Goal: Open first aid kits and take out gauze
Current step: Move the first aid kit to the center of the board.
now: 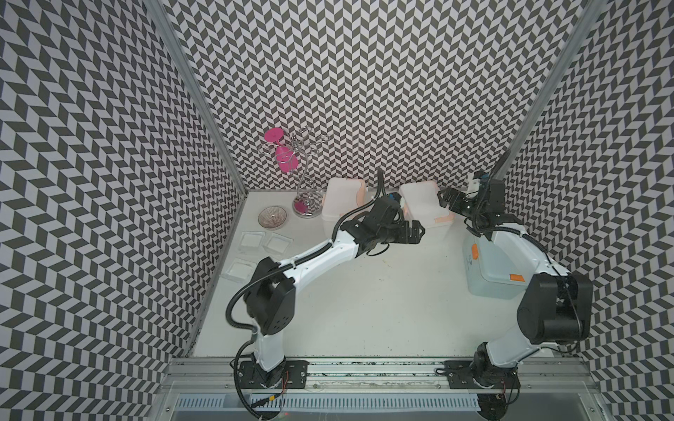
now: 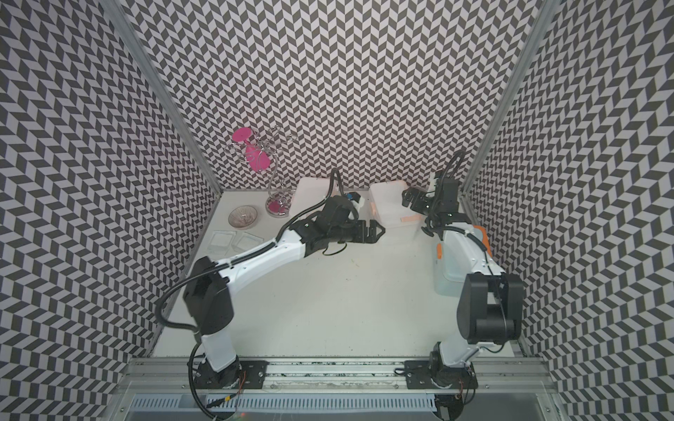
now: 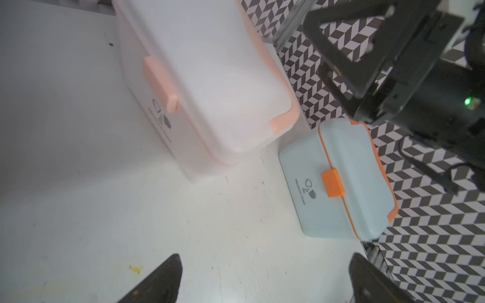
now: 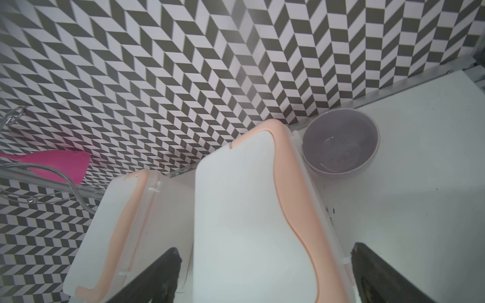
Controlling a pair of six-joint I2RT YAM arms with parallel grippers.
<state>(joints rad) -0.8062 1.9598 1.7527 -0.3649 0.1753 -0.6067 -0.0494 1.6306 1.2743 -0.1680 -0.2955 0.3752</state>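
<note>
Hovering wide open above the right-hand white kit (image 1: 419,198), the right pincer (image 1: 445,199) is the nearer one. The left pincer (image 1: 417,231), equally wide, sits just before its front side.

We find the middle of the table (image 1: 383,299) bare, open from 6 o'clock up to the centre. At 12 o'clock two white kits (image 1: 341,200) block the back wall, with only a narrow gap between them. The blue kit (image 1: 488,280) fills 3 o'clock. Gauze pads (image 1: 251,240), a glass bowl (image 1: 272,217) and a wire stand (image 1: 304,209) crowd 10 to 11 o'clock.
</note>
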